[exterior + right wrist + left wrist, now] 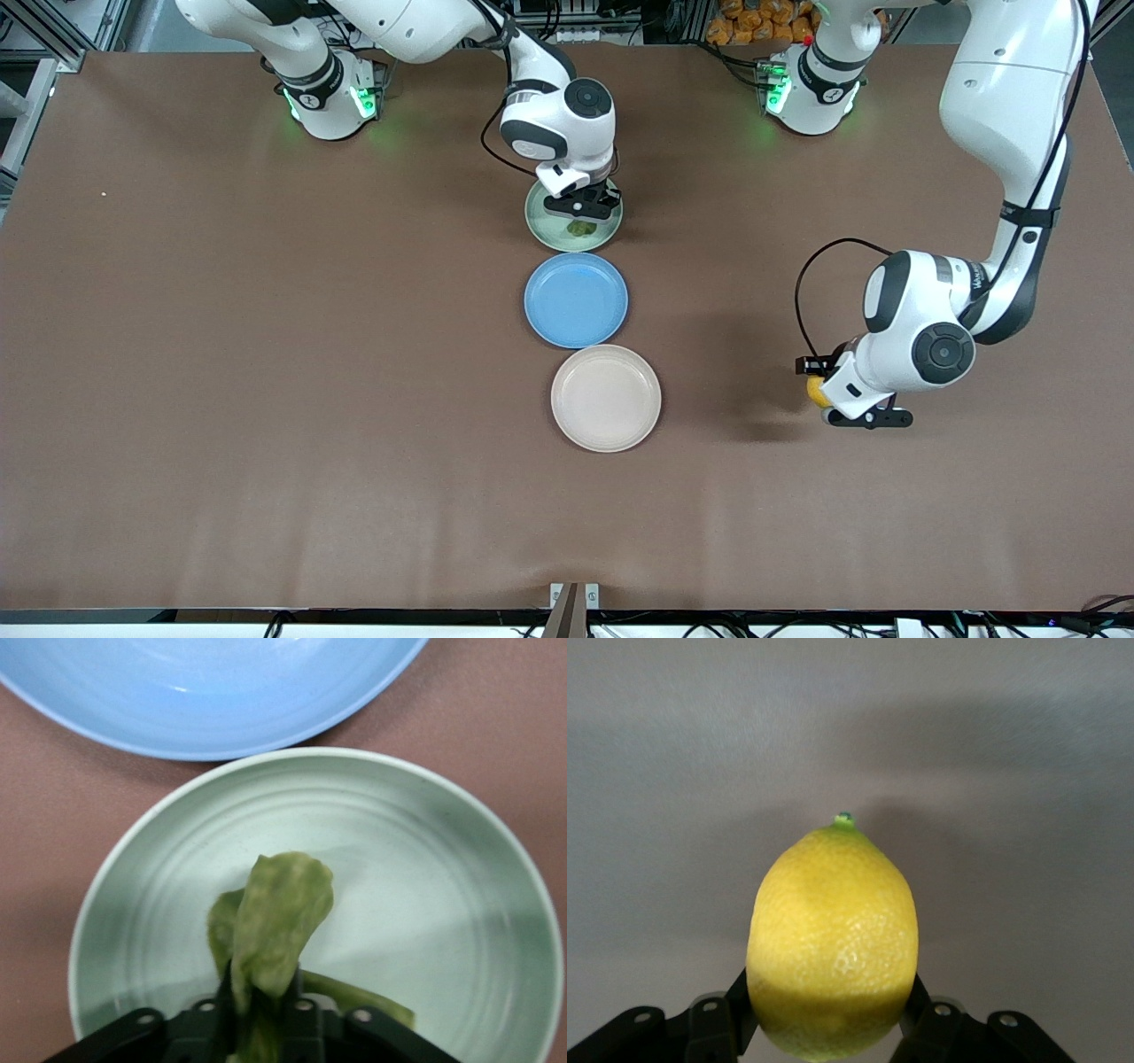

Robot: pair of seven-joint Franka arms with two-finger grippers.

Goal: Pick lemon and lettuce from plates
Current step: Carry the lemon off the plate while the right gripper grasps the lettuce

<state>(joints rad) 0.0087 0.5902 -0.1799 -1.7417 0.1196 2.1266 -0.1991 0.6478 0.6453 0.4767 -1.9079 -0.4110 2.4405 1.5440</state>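
My left gripper [819, 390] is shut on the yellow lemon [816, 391], held over bare table toward the left arm's end, beside the beige plate [606, 398]. In the left wrist view the lemon [833, 939] fills the middle between the black fingers [735, 1010]. My right gripper [580, 213] is shut on the green lettuce [581, 229] over the pale green plate [542, 221]. In the right wrist view the lettuce [275, 926] rises from the closed fingers [221, 1014] above the pale green plate [425, 904]. The beige plate holds nothing.
A blue plate [576, 299] lies between the pale green plate and the beige plate; its rim shows in the right wrist view [204, 700]. The brown table [266, 354] spreads wide on both sides of the three plates.
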